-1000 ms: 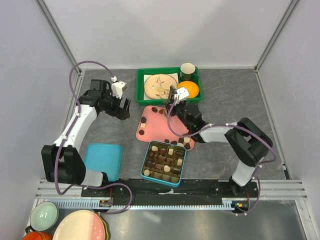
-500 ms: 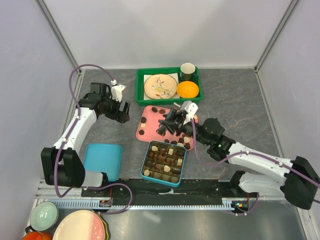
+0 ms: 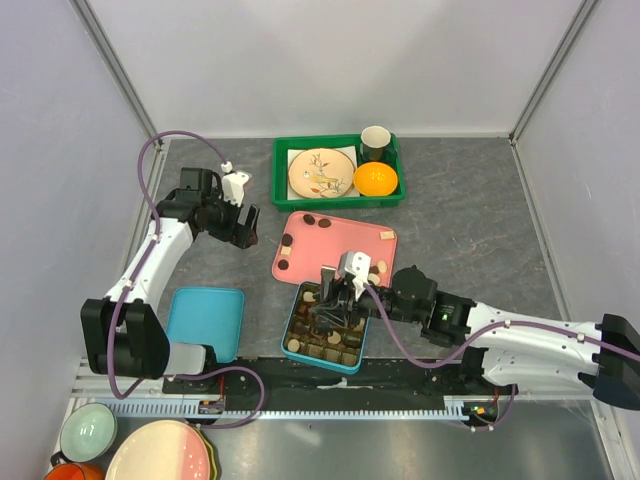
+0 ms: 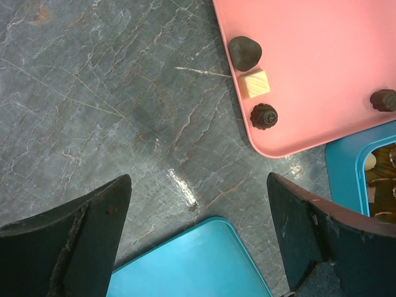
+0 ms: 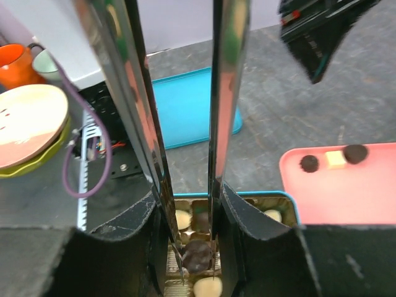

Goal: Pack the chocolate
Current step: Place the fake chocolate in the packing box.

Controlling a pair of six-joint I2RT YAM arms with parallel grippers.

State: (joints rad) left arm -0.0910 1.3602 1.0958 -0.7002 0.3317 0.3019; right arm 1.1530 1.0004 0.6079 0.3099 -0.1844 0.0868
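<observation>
The chocolate lies in two places. Loose pieces [image 3: 285, 241] rest on the pink tray [image 3: 340, 240], and many more fill the teal box [image 3: 284, 340]. In the left wrist view a dark piece [image 4: 245, 52], a cream square [image 4: 255, 83] and a swirled dark piece [image 4: 264, 116] sit at the tray's corner. My right gripper [image 3: 330, 305] holds metal tongs down to the box. Their long shiny arms [image 5: 216, 124] pinch one dark round piece [image 5: 197, 255] just above a compartment, next to a cream piece [image 5: 208, 288]. My left gripper [image 4: 198, 179] hovers wide open left of the tray, holding nothing.
A teal lid [image 3: 207, 320] lies flat left of the box. At the back a green bin [image 3: 280, 170] holds a patterned plate [image 3: 320, 172], an orange [image 3: 375, 179] and a dark cup [image 3: 375, 140]. Bowls and plates [image 3: 150, 450] are stacked beyond the near rail.
My right arm swung from the far side of the pink tray back toward me and rose over the box, its gripper closing slightly. The left arm barely shifted.
</observation>
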